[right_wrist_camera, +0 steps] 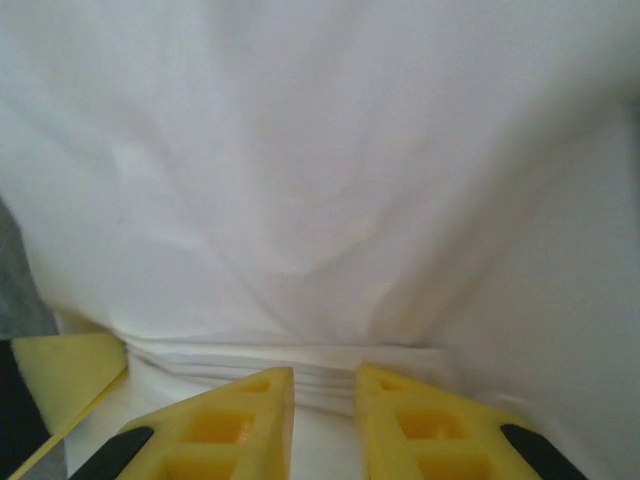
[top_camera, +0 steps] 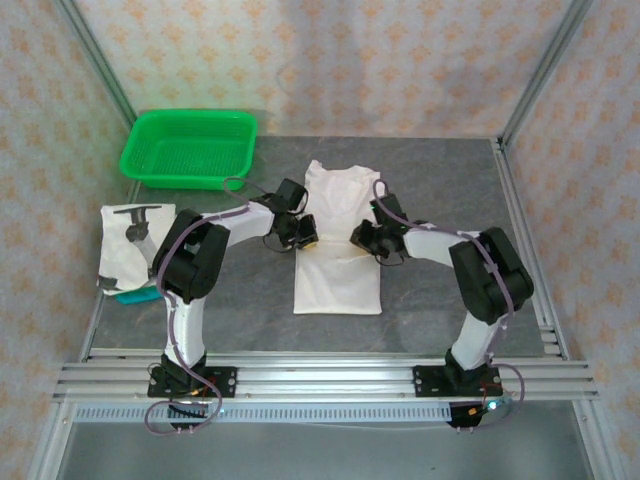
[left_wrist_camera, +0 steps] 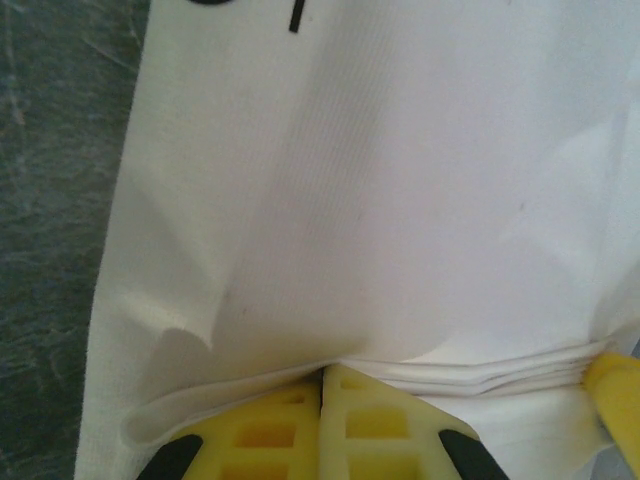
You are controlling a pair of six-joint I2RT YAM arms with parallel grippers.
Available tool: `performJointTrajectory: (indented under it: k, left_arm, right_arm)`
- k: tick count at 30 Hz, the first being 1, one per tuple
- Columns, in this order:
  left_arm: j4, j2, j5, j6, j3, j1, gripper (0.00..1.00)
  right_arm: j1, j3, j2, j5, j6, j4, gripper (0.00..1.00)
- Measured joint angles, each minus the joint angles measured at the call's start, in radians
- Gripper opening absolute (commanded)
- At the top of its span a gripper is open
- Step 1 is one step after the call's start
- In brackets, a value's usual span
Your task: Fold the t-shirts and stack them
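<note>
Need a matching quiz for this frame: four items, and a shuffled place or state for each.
1 green basket
2 marked t-shirt
3 centre t-shirt
4 left gripper

A shut on the edge of item 3
B far-left corner of the table
C folded, at the table's left edge
D laid out long, mid-table

Pairs: 1-B; 2-C; 3-D; 4-A

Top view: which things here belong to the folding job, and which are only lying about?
Job: centre t-shirt; folded t-shirt with a dark mark; left gripper, pinching the centre t-shirt, and right gripper, part open at it.
Lying about: green basket; teal object under the folded t-shirt.
</note>
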Motion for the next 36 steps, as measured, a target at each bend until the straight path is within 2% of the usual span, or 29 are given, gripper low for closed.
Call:
performJointTrajectory:
  k: [6,9,14,19,22,23,27,29,30,35,36]
  left_arm:
    - [0.000,-0.001,0.002,0.000,0.000,0.001,0.05]
    - [-0.004,-0.005,-0.004,0.003,0.001,0.002,0.09]
    - [-0.064,-0.030,-0.033,0.011,0.014,0.005,0.22]
    - [-0.122,-0.154,-0.037,0.010,0.014,0.004,0.32]
    - [-0.118,-0.297,-0.040,0.011,-0.018,0.000,0.54]
    - [-0.116,-0.351,-0.046,0.011,-0.038,-0.002,0.62]
    - [-0.150,-0.534,-0.094,0.027,-0.122,-0.019,0.80]
    - [-0.181,-0.602,-0.129,0.039,-0.165,-0.037,0.96]
    - [-0.196,-0.641,-0.146,0.041,-0.201,-0.049,1.00]
    - [-0.250,-0.830,-0.203,0.005,-0.412,-0.106,1.00]
    - [-0.252,-0.869,-0.211,-0.008,-0.457,-0.119,1.00]
  right_arm:
    - [-0.097,-0.057,-0.080,0.045,-0.048,-0.094,0.27]
    - [-0.109,-0.060,-0.134,0.056,-0.068,-0.142,0.31]
    - [-0.094,-0.085,-0.278,0.051,-0.074,-0.181,0.45]
    - [-0.032,-0.172,-0.451,0.043,-0.039,-0.212,0.60]
    - [0.016,-0.238,-0.549,0.038,0.002,-0.240,0.75]
    - [0.036,-0.260,-0.582,0.035,0.014,-0.258,0.77]
    - [0.124,-0.319,-0.675,0.036,0.066,-0.318,0.80]
    - [0.170,-0.344,-0.706,0.043,0.098,-0.343,0.80]
    - [0.193,-0.357,-0.721,0.047,0.117,-0.354,0.81]
    - [0.297,-0.394,-0.742,0.089,0.211,-0.402,0.99]
    - [0.317,-0.395,-0.739,0.097,0.227,-0.408,0.99]
